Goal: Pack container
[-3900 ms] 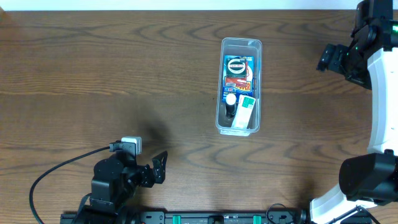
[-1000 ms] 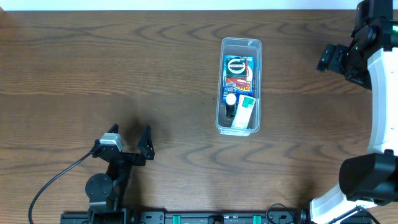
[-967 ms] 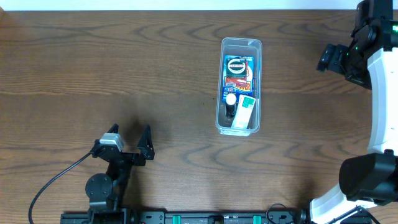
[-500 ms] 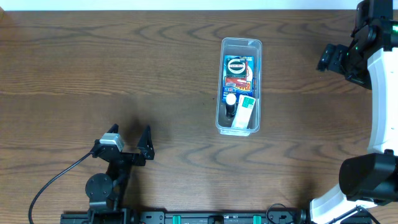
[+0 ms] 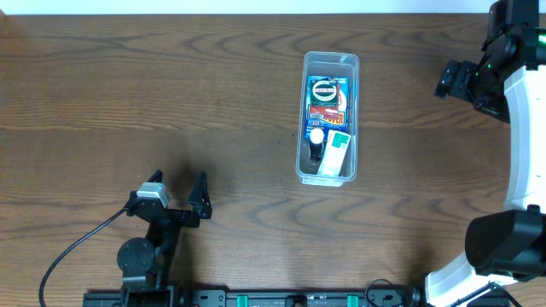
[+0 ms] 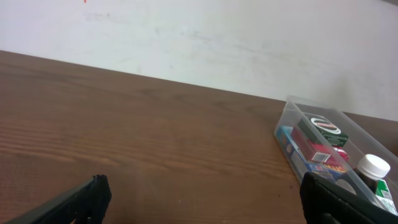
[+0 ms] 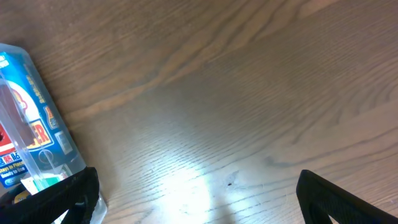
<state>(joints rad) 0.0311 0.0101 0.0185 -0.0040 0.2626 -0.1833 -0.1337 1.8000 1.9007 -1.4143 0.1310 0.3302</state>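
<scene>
The clear plastic container point(image 5: 328, 118) stands upright on the wooden table right of centre. It holds a blue and red packet with a dark green box on top, a small white-capped bottle and a white and green box. It shows at the right of the left wrist view point(image 6: 323, 149) and at the left edge of the right wrist view point(image 7: 31, 118). My left gripper point(image 5: 177, 193) is open and empty near the front left edge, far from the container; its wrist view point(image 6: 202, 196) shows bare wood between the fingers, the container by the right finger and the white wall beyond. My right gripper point(image 5: 455, 81) is open and empty, raised at the far right point(image 7: 199, 193).
A black cable point(image 5: 72, 243) runs from the left arm toward the front edge. A white wall point(image 6: 199, 37) rises behind the table's far edge. The right arm's white body point(image 5: 520, 128) stands along the right side.
About four seconds ago the left arm was folded low at the front left; it has since swung so its gripper points toward the table's far edge. Nothing has moved in the last second.
</scene>
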